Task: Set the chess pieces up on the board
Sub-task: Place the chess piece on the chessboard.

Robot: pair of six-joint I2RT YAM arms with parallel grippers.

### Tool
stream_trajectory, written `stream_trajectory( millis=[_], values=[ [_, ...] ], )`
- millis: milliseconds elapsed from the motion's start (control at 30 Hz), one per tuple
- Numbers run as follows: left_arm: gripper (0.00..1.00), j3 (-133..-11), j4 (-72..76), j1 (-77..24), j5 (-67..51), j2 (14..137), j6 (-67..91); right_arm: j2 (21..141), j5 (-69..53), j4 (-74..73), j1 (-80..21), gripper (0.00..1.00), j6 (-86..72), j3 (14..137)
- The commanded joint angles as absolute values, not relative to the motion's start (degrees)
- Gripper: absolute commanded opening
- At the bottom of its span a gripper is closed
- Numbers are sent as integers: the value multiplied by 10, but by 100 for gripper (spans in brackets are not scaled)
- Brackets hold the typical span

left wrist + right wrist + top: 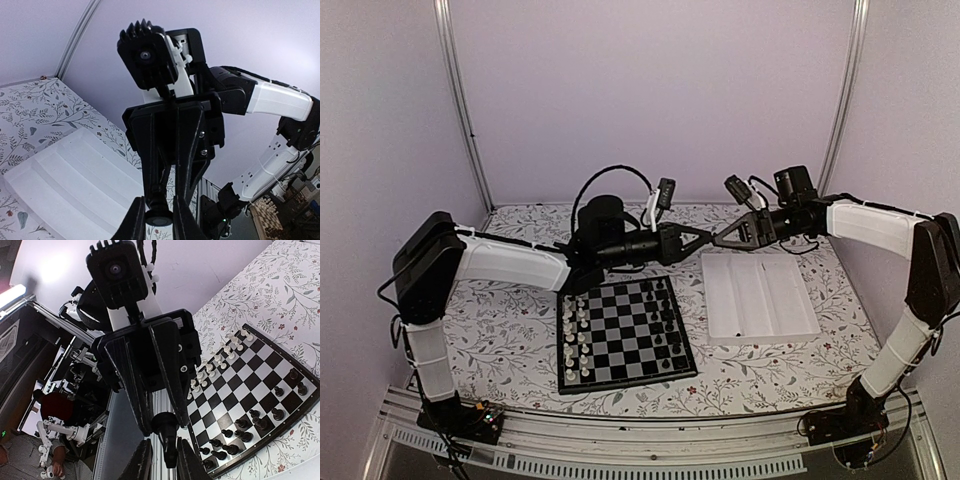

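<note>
— So why are the two arms meeting tip to tip in mid-air?
— A handover, I'd judge. The left tool is clamped on a small black plastic chess piece, held above the floral tabletop between the black-and-white checkered board and the white ridged plastic tray. The right tool has its fingers on either side of the piece; I cannot tell whether it grips.
— Any room to move?
— Open air all round, and the board's right rim is near.

Checkered board (black-white), white tray.
</note>
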State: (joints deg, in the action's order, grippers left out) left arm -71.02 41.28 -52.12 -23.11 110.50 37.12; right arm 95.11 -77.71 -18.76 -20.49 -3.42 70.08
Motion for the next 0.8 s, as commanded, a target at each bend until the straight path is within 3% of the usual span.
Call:
stream_trajectory(
  millis=[0, 233, 333, 400, 767],
  values=[
    [17, -721, 405, -526, -234, 1123, 372, 966, -790, -174, -207, 18, -31, 716],
    [18, -720, 402, -527, -237, 1123, 375, 972, -768, -197, -206, 5, -14, 736],
    [32, -717, 385, -525, -231, 1112, 355, 966, -700, -228, -207, 2, 40, 750],
    [36, -716, 333, -519, -217, 1089, 313, 957, -651, -242, -207, 0, 64, 755],
    [44, -660, 47, -494, 46, 887, 97, 995, -313, -371, -295, 0, 278, 856]
  ],
)
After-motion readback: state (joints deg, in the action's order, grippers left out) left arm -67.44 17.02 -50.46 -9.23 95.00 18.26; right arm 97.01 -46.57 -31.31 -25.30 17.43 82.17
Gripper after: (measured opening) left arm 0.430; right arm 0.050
